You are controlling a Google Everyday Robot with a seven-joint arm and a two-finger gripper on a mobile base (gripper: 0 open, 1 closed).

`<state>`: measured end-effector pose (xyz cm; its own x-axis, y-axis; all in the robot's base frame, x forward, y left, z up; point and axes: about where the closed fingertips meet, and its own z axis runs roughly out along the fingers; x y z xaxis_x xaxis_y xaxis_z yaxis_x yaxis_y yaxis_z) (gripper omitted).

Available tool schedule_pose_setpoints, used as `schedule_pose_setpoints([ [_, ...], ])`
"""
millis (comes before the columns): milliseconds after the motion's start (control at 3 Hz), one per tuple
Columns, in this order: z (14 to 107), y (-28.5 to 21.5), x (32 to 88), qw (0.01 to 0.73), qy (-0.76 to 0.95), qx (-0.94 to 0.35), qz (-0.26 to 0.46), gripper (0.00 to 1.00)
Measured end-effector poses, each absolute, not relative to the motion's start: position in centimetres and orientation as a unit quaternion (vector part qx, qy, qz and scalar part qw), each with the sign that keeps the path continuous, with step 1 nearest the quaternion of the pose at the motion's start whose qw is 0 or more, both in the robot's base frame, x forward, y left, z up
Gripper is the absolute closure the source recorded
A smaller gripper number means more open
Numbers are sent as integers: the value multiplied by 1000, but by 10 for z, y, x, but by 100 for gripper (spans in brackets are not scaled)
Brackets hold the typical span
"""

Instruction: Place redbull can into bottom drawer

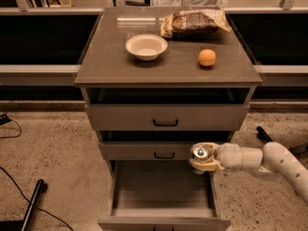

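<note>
The tool (201,157) sits over the right rear corner of the open bottom drawer (161,189), just in front of the middle drawer's (139,151) face at its right end. Its two cream fingers (206,166) are clamped on the redbull can (199,152), one on each side. The can's shiny silver top faces the camera, and most of its body is hidden behind the fingers. The can is held above the drawer's right wall and is not resting on the drawer's bottom.

The white arm (262,159) reaches in from the right edge of the view, running roughly level to the tool.

The bottom drawer is pulled well out, and its flat inside is bare. The middle drawer and the top drawer (166,117) each carry a small black handle and each stand slightly open.

On the bench (108,64) above, a pale bowl (146,46) stands left of centre, an orange (207,57) lies to its right, and a crinkled snack bag (195,22) lies behind them near the back edge. A dark cable (13,186) trails on the speckled floor (53,148) at the left.
</note>
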<state>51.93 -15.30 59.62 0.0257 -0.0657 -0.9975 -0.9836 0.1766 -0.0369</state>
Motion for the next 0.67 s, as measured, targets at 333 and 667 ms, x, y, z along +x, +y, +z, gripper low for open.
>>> schedule_pose_setpoints([
  [333,580,-152,525,540,549,-474,426,100],
  [667,522,-161,531,559,538,-470,422,100],
])
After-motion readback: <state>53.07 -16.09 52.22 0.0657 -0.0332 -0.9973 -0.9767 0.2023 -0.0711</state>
